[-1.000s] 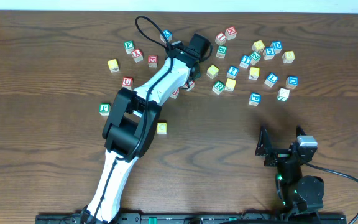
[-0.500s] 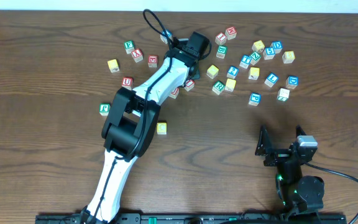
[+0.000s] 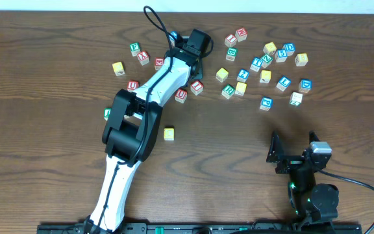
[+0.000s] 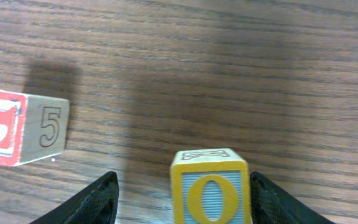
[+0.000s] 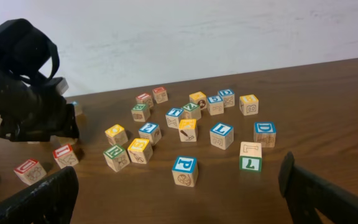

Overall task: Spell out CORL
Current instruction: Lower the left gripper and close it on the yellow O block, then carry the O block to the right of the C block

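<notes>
1. Surface (image 3: 44, 162): dark brown wood grain with a low sheen. The grain runs side to side in the overhead view.
2. Room: a plain pale wall (image 5: 197, 37) stands right behind the far edge of the surface. In the overhead view it shows only as a thin light strip along the top.
3. Left hand (image 4: 183, 185): reached out to the far middle of the surface. Its fingers (image 4: 92, 202) are apart and not clamped on anything.
4. O block (image 4: 210, 190): has a yellow border and a yellow face. It sits on the surface between the left hand's fingers, right up against one finger with a clear gap to the other. The overhead view hides it under the hand.
5. 5 block (image 4: 23, 134): has a red top and a 5 engraved on its side. It sits near the O block without touching it.
6. Loose blocks (image 3: 265, 65): scattered across the far right of the surface, with a smaller group (image 3: 138, 58) at far left. One yellow block (image 3: 168, 133) sits alone beside the left arm.
7. Right hand (image 3: 279, 155): raised at the near right, well apart from every block. The wrist view shows its fingers spread wide and holding nothing.
8. L block (image 5: 221, 134): has a blue top and sits in the right scatter, with a blue P block (image 5: 184, 169) near it.
9. Black cable (image 3: 153, 16): loops over the far edge behind the left hand.
</notes>
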Motion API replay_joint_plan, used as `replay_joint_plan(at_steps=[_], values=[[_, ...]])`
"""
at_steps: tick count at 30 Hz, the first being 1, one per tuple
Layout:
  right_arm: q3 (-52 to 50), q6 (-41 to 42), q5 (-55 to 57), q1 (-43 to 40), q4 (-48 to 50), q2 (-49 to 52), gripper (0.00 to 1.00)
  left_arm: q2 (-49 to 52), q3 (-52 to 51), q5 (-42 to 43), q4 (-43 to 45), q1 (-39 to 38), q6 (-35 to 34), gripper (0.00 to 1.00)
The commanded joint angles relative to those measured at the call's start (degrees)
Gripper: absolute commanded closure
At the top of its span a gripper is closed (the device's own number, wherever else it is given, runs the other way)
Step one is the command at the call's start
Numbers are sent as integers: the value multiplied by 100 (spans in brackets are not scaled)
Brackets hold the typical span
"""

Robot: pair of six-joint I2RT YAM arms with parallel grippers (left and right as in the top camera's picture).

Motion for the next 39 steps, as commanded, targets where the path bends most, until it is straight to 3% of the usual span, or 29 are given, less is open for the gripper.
replay_joint_plan(at_steps=[1, 7, 14, 19, 31, 39], values=[[-9, -81, 11, -42, -22, -31, 1, 57, 127, 107, 55, 11, 138, 35], [-9, -81, 11, -42, -22, -31, 1, 55, 127, 107, 70, 9, 138, 36], [-9, -81, 11, -42, -22, -31, 1, 57, 127, 107, 72, 9, 136, 50], [-9, -81, 11, -42, -22, -31, 1, 57, 127, 107, 87, 9, 133, 66], [-9, -81, 11, -42, -22, -31, 1, -74, 129, 131, 39, -13, 136, 68], [-9, -81, 11, -42, -22, -31, 1, -1261, 129, 127, -382, -92, 258, 78]])
